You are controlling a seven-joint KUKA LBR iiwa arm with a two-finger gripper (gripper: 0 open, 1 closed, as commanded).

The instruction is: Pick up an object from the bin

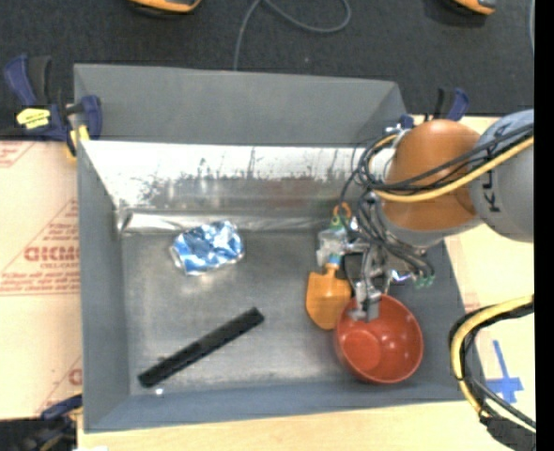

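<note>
While the hand (pixel 367 299) hangs at the rim of the red round plastic bowl (pixel 382 346), in the right front corner of the grey metal bin (pixel 99 280) beside an orange rounded piece (pixel 324 301), its opening cannot be told. Judged step: grasp approach. The next move calls for straddling the rim, then closing.

The grey bin (pixel 99 299) is lit softly from above, and only faint shadows are cast on its floor. A bright, streaked glare is seen along the far wall. Small highlights are reflected by the crumpled blue-white wrapper (pixel 207 247) and the red bowl (pixel 382 348).
</note>
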